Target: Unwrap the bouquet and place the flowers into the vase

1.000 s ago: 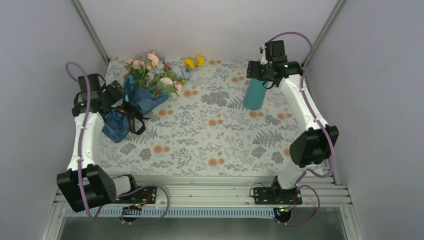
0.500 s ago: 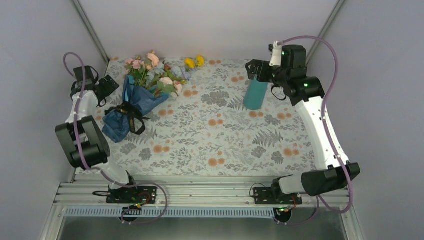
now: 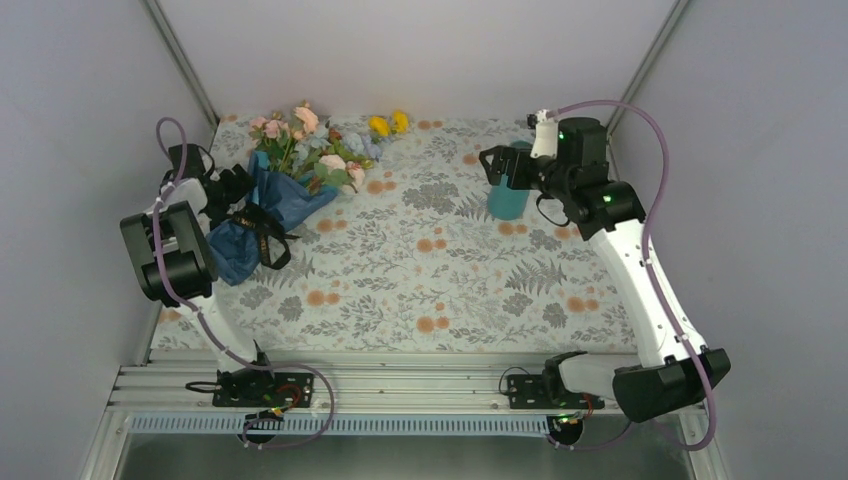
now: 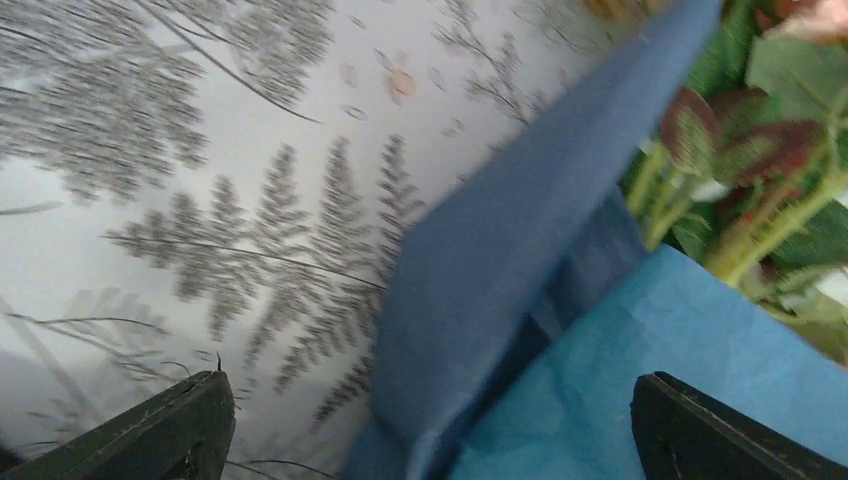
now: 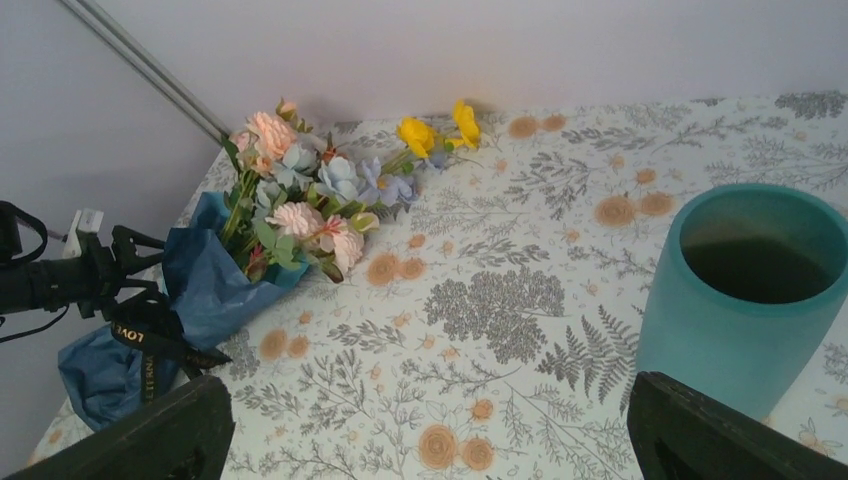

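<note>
**Bouquet lying wrapped at far left corner of table**

Bunch rests on its side on the floral tablecloth. Crinkled blue paper is round the stems, and a black ribbon is tied about the narrow end. That end points toward the left edge. Flowers fan toward the far edge: pink, peach and pale-blue heads, with two yellow ones furthest along it.

Left gripper sits low at the left side of the bouquet, jaws spread wide. In the left wrist view both fingers sit at the bottom corners. A fold of blue paper and green stems lies between and beyond them, nothing clamped. Whether a finger touches the paper, cannot tell.

Vase is teal and upright, near the far edge toward the right side, well apart from the bouquet. Right gripper hovers just beside its top, jaws fully spread, holding nothing. In the right wrist view the vase mouth faces up, dark inside, close by the right finger.
</note>
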